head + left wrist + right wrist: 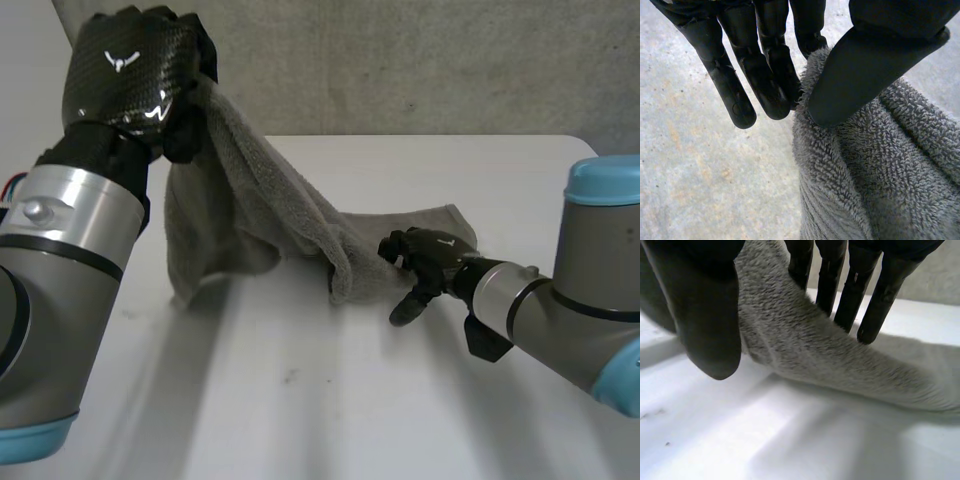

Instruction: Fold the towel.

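The setting looks like a robotics lab or test cell. A plain white surface [300,400] with a rounded far corner stands against a rough grey wall [420,60] that resembles concrete. Two industrial-style machine arms, the left arm [60,260] and the right arm [580,300], reach over the surface from its near side. Both have brushed grey metal joints and light-blue caps.

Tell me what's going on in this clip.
The robot is handling a grey towel. Its left hand pinches one end and holds it raised above the white table. Its right hand, low by the table, is open at the towel, thumb apart from the fingers. The towel sags between them, partly resting on the table, not yet folded.
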